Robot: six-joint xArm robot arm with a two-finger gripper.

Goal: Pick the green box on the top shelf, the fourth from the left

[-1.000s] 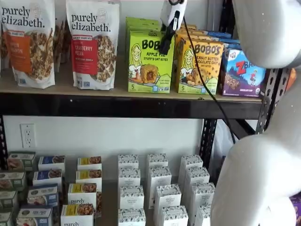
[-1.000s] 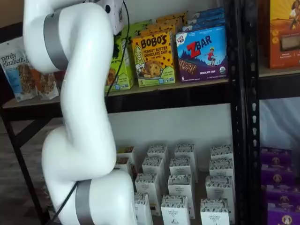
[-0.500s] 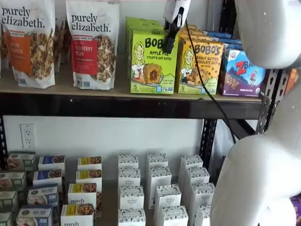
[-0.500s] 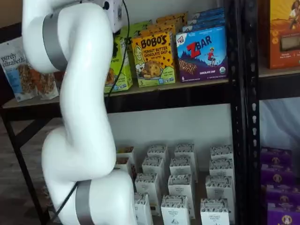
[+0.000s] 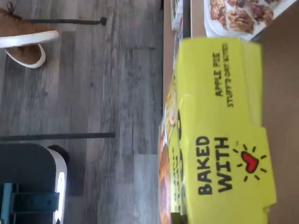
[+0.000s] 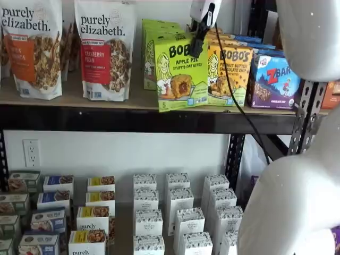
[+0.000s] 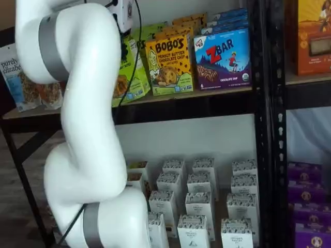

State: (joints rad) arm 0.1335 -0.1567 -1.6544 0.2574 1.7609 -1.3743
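Observation:
The green box (image 6: 180, 71), a lime Bobo's Apple Pie carton, stands tilted at the front edge of the top shelf (image 6: 106, 120), ahead of the green boxes behind it. My gripper (image 6: 200, 38) reaches down from above, its black fingers closed on the box's top right corner. In a shelf view the box (image 7: 129, 70) is partly hidden by my white arm, and the gripper (image 7: 124, 47) sits at its top. The wrist view shows the box's top flap (image 5: 219, 140) reading "BAKED WITH" close under the camera.
More green boxes (image 6: 156, 32) stand behind. A yellow-orange Bobo's box (image 6: 231, 74) and a blue ZBar box (image 6: 276, 79) stand to the right, granola bags (image 6: 103, 48) to the left. White cartons (image 6: 178, 212) fill the lower shelf. A shoe (image 5: 28, 42) is on the floor.
The green box has come forward and rightward with the gripper to the shelf's front edge, and now tilts. My arm has shifted with it.

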